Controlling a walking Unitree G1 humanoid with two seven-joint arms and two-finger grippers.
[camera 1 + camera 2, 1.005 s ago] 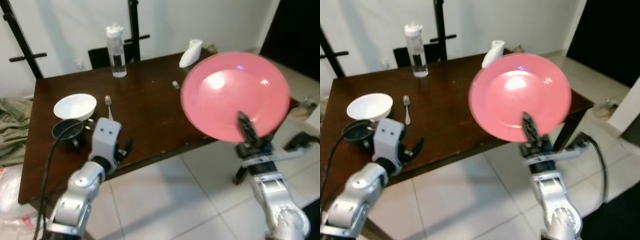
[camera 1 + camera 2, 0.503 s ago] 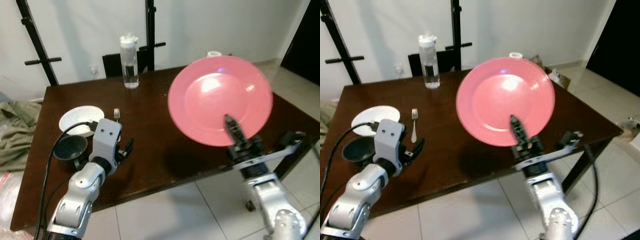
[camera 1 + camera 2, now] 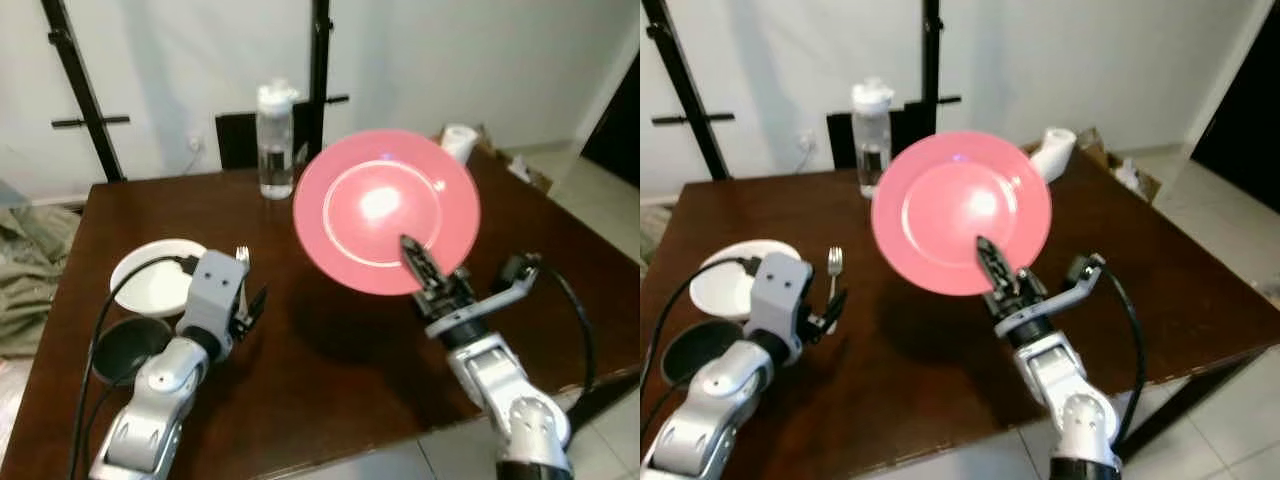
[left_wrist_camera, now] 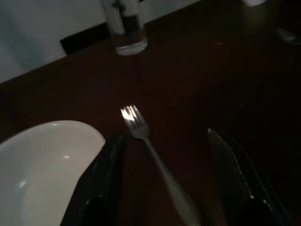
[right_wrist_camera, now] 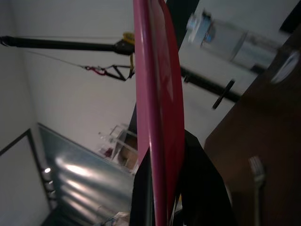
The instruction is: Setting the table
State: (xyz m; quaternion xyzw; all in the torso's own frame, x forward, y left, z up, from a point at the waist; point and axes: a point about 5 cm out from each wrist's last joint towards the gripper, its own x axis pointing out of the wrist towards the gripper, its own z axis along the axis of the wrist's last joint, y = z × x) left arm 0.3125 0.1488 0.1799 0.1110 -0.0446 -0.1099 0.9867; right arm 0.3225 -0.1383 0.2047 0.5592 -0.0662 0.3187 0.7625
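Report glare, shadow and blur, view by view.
Left eye view: glare patch on the pink plate, its shadow on the table. Left wrist view: dim, fork blurring toward the camera, tines glinting. Right wrist view: plate edge-on, water bottle smeared.

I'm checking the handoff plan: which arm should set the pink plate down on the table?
Right. The right gripper already clamps the pink plate by its rim, above the table. The left gripper is open over the fork.

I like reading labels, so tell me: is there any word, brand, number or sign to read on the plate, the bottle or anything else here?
None can be read. The pink plate in the right gripper is plain, and the water bottle shows no legible label.
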